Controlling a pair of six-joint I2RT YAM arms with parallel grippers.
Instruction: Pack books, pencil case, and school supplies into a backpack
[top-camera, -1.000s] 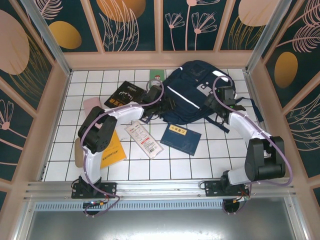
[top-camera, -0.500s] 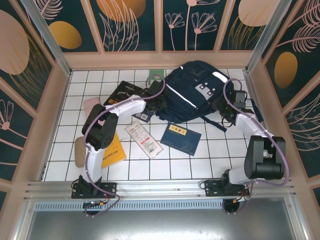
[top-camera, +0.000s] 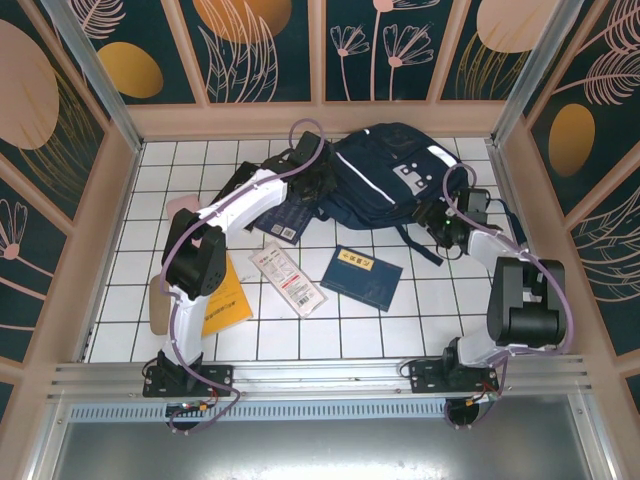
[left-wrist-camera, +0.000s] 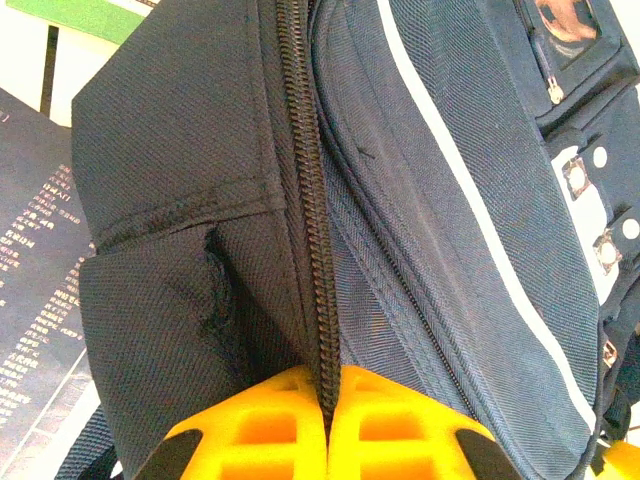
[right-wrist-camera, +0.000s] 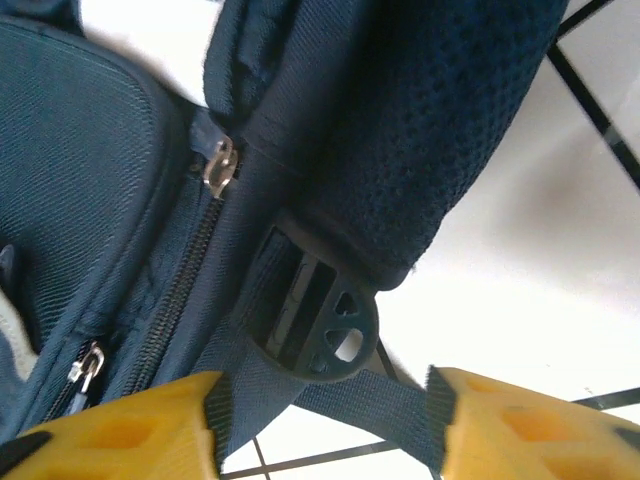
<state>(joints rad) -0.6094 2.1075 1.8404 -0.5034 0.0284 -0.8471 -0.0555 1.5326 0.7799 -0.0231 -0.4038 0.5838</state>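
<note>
The navy backpack (top-camera: 395, 175) lies at the back of the tiled table. My left gripper (top-camera: 320, 185) is at its left edge, and in the left wrist view its yellow fingers (left-wrist-camera: 390, 420) are shut on the zipper seam (left-wrist-camera: 310, 200). My right gripper (top-camera: 441, 224) is at the bag's right side, jaws apart, with a strap (right-wrist-camera: 400, 400) and black buckle (right-wrist-camera: 320, 320) between them. One navy book (top-camera: 361, 277) lies in front and another (top-camera: 285, 224) under my left arm. The black book (top-camera: 238, 186), yellow-orange book (top-camera: 224, 306), green book (left-wrist-camera: 90, 15), white packet of school supplies (top-camera: 287, 278) and pink pencil case (top-camera: 180, 208) lie around.
Wooden-framed walls with floral panels close in the table on three sides. A tan flat object (top-camera: 158, 305) lies at the left edge beside the yellow-orange book. Loose backpack straps (top-camera: 425, 245) trail toward the right arm.
My left gripper has moved back to the backpack's left edge and shut on the zipper seam. My right gripper has shifted to the bag's right side, its jaws wide open around the strap.
</note>
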